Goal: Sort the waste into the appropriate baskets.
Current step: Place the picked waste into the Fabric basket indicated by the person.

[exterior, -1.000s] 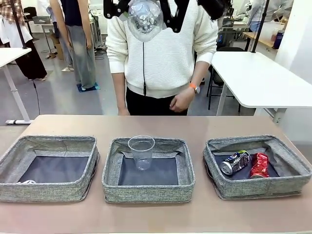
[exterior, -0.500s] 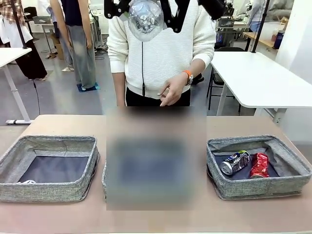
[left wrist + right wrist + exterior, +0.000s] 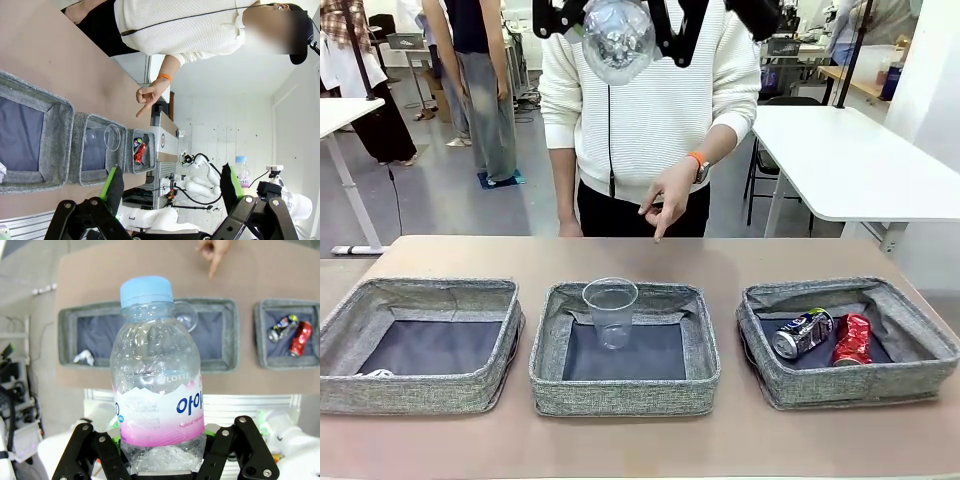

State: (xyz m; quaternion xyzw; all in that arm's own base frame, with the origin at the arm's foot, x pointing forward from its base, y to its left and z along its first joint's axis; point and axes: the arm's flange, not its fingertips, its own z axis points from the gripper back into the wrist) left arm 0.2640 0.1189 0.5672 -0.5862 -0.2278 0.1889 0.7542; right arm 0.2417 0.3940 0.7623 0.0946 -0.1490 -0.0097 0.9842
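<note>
A: Grip first?
B: Right gripper [image 3: 160,450] clamps the clear bottle [image 3: 159,385] low on its pink label, blue cap away, high above the table [image 3: 770,260]. Left gripper [image 3: 172,185] gapes empty.
A: Below?
B: Three baskets: plastic cup [image 3: 611,311] in the middle basket [image 3: 545,375], both cans [image 3: 825,335] in the right basket [image 3: 920,375] (person's hand [image 3: 665,197] points down). White tables behind.

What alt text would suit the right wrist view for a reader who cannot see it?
The right claw grips a clear bottle with pink label and blue cap, high above the table. Below sit three grey baskets; a person's hand points down toward the middle one.
</note>
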